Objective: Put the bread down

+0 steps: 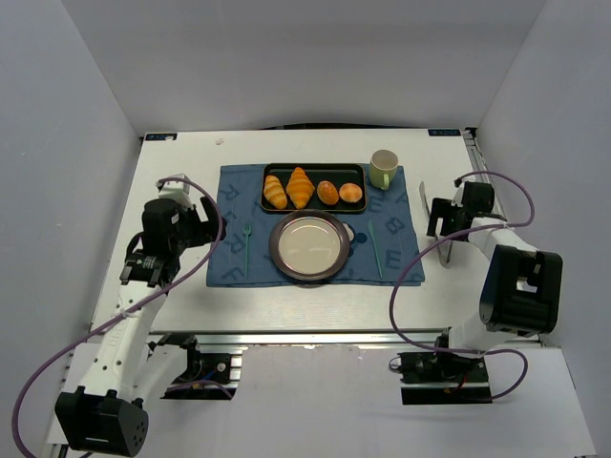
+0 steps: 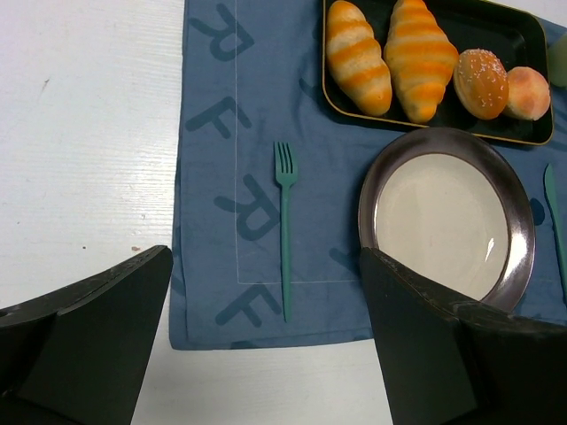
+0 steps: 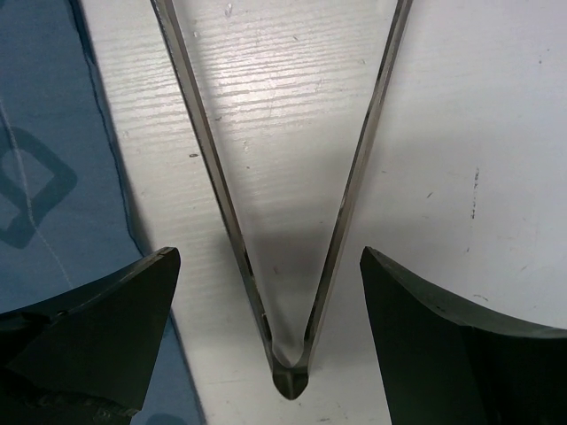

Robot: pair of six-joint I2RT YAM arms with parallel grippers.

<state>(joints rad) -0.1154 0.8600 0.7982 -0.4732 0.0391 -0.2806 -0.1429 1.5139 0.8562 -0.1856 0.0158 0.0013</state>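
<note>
Tongs (image 3: 290, 379) well right of the plate (image 1: 309, 246) lie between the spread jaws of the right gripper (image 3: 267, 257), so we should lower squarely and pinch both arms partway before reaching the bread (image 1: 351, 194) on the tray (image 1: 315, 168) just beyond the plate.

The bread (image 1: 351, 194), a small round golden-orange bun with a paler top, lies at the right end of the black tray (image 1: 315, 169), just beside a darker bun (image 1: 327, 193).

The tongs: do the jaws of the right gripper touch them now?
Apart. The right wrist view shows the tongs lying between the open jaws of the right gripper, with white table showing between each jaw and the tongs.
</note>
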